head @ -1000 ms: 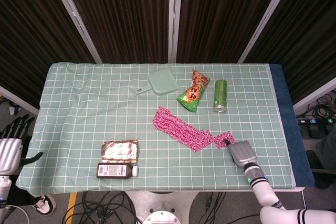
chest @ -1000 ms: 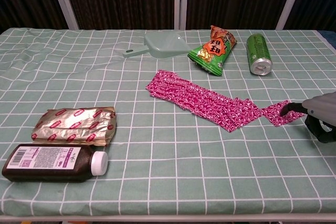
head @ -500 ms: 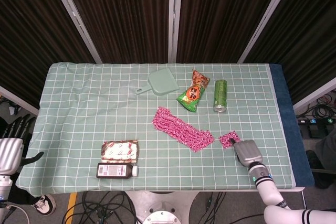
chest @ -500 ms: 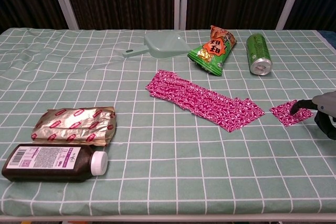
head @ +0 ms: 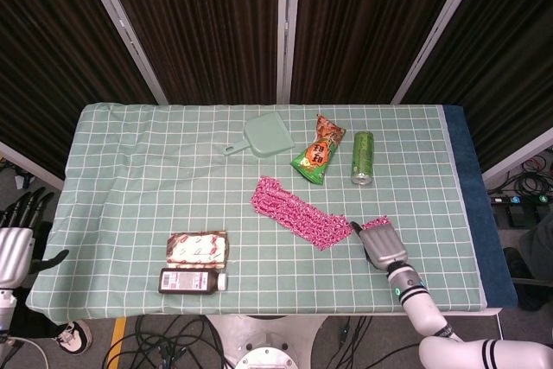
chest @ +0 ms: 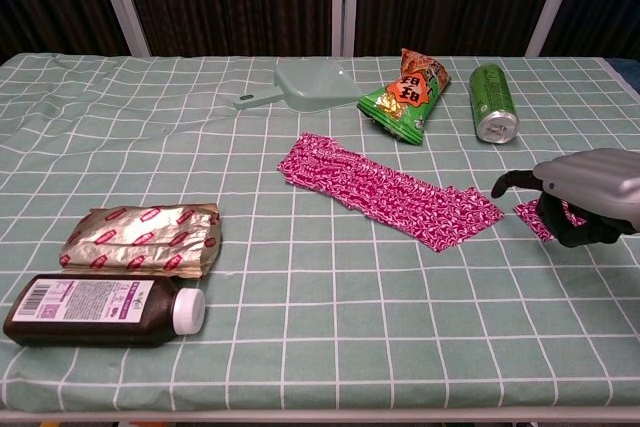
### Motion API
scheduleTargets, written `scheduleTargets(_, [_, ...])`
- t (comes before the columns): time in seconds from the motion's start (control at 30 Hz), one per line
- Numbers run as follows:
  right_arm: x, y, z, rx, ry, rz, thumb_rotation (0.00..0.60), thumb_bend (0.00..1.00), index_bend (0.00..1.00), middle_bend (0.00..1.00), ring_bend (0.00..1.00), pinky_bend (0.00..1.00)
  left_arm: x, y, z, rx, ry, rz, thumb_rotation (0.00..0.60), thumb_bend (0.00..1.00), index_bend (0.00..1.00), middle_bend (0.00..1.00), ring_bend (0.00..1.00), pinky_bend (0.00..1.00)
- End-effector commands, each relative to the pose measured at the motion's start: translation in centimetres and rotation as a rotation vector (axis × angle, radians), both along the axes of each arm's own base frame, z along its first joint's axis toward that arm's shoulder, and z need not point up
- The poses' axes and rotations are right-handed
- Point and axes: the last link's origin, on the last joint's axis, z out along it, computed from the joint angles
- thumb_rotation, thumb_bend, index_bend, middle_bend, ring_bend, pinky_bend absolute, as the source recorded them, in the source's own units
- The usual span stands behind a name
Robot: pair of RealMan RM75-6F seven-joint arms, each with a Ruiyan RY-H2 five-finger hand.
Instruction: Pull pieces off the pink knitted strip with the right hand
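The pink knitted strip (head: 298,213) (chest: 385,192) lies slantwise in the middle of the table. A small torn-off pink piece (head: 378,221) (chest: 527,215) rests on the cloth just right of the strip's near end, partly hidden under my right hand (head: 381,244) (chest: 585,192). That hand hovers over the piece with one dark finger stretched toward the strip's end and the others curled below; it holds nothing that I can see. My left hand (head: 15,244) hangs beyond the table's left edge with its fingers apart and empty.
A green dustpan (head: 262,136) (chest: 308,86), a snack bag (head: 318,151) (chest: 407,95) and a green can (head: 362,157) (chest: 492,102) lie along the back. At the front left sit a foil pack (head: 199,248) (chest: 145,239) and a brown bottle (head: 192,281) (chest: 100,310).
The right hand tore the end piece off the strip and dragged it right, then let it go and moved back left over it toward the strip. The left hand stayed put.
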Motion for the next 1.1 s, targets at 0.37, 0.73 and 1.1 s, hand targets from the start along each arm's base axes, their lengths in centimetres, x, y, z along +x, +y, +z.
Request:
scheduleTargets(0.37, [1.1, -0.7, -2.0, 0.043, 0.041, -0.003, 0.6, 1.0, 0.16, 1.0, 0.96, 0.86, -0.4, -0.1, -0.1, -0.007, 0.0, 0.01, 0.6, 0.11, 0.06, 0.03, 0.0, 0.14])
scheduleTargets(0.73, [1.5, 0.6, -1.8, 0.06, 0.053, 0.019, 0.6, 1.0, 0.16, 1.0, 0.95, 0.86, -0.3, -0.1, 0.0, 0.001, -0.004, 0.005, 0.6, 0.11, 0.06, 0.03, 0.0, 0.14])
scheduleTargets(1.1, [1.9, 2.5, -1.6, 0.11, 0.052, 0.037, 0.6, 1.0, 0.16, 1.0, 0.95, 0.86, -0.1, -0.1, 0.5, 0.021, -0.008, 0.006, 0.6, 0.11, 0.06, 0.03, 0.0, 0.14])
